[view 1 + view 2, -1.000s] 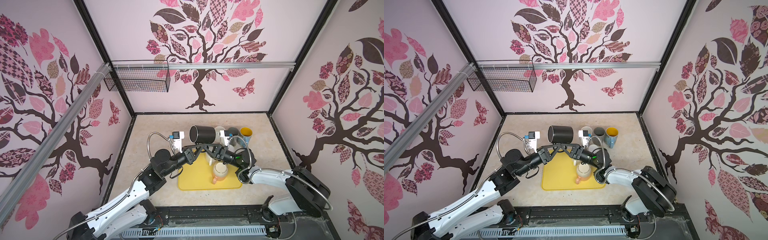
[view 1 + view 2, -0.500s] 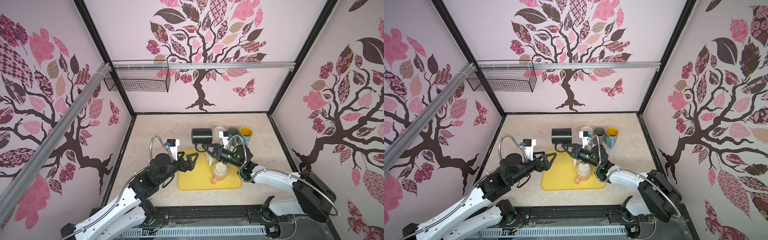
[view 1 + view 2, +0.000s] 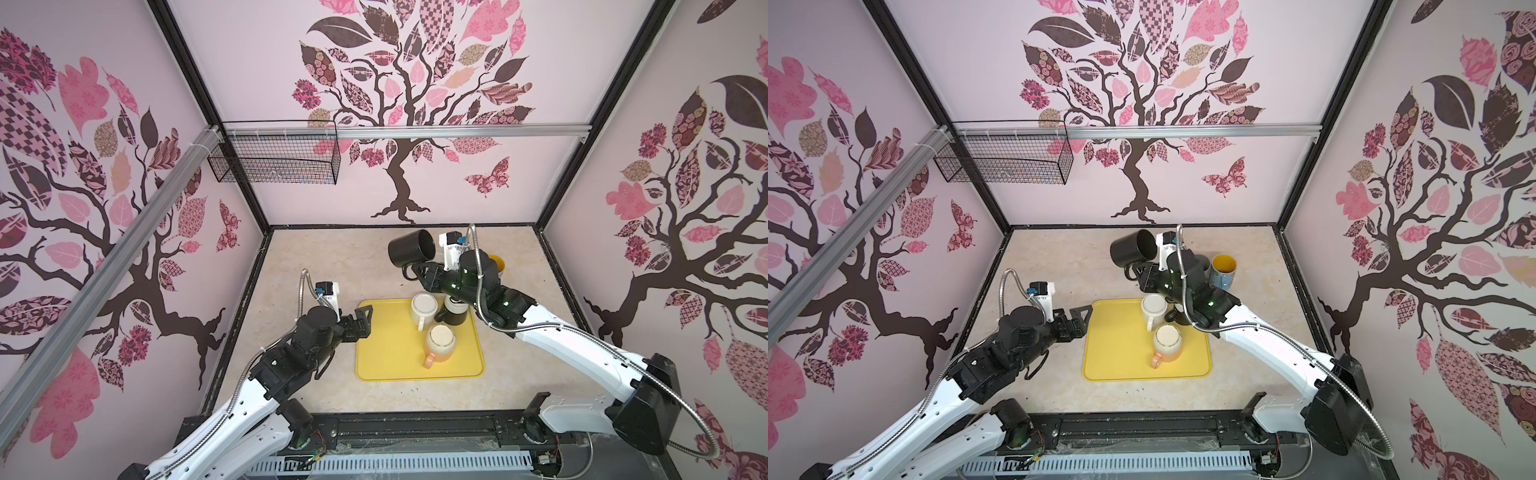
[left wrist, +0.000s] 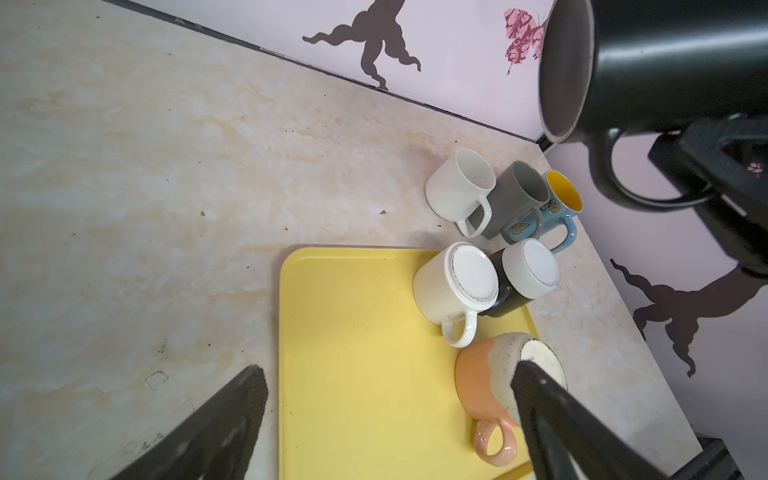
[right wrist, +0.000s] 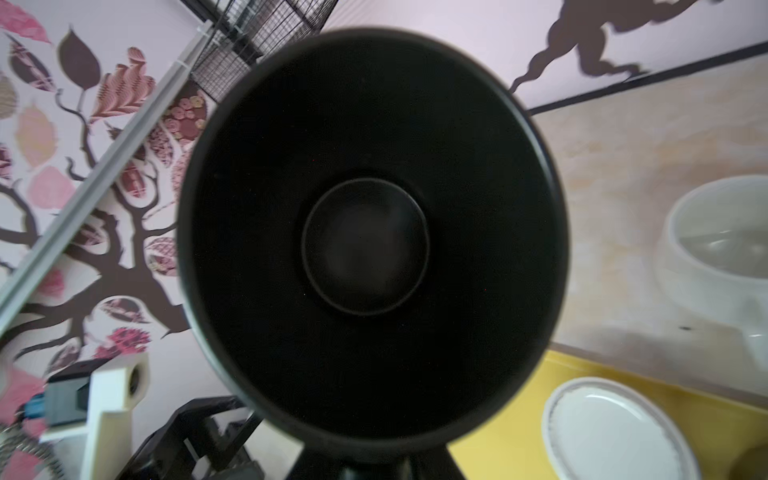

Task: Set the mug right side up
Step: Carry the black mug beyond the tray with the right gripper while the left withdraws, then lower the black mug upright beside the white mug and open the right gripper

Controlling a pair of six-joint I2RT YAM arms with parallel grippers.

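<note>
The black mug (image 3: 411, 253) hung in the air over the back of the worktop (image 3: 316, 266). It lay on its side rather than upright, with its mouth turned toward the right arm's wrist. The right jaws were pressed together on its handle (image 4: 648, 187), which hung beneath the body. The left jaws stood spread wide, well apart from the mug, low by the left edge of the yellow tray (image 3: 386, 361).

A second before, both arms had met at the mug above the tray. Since then the left arm had let go and drawn back to the tray's left edge, its jaws parted. The right arm alone had kept the mug, off toward the back.

On the tray three mugs stood upside down, bases up. A white mug (image 3: 423, 305) and a dark mug (image 4: 528, 274) with a pale base sat side by side at the far right corner. The dark one was partly hidden under the right arm in both top views. A peach mug (image 3: 439, 340) with a speckled cream base stood just in front of them.

Beyond the tray, on the bare worktop near the right wall, three more stood mouth up in a tight row. They were a second white mug (image 4: 459, 187), a grey mug (image 4: 519, 195) and a blue mug (image 4: 561, 199) with a yellow inside.
</note>
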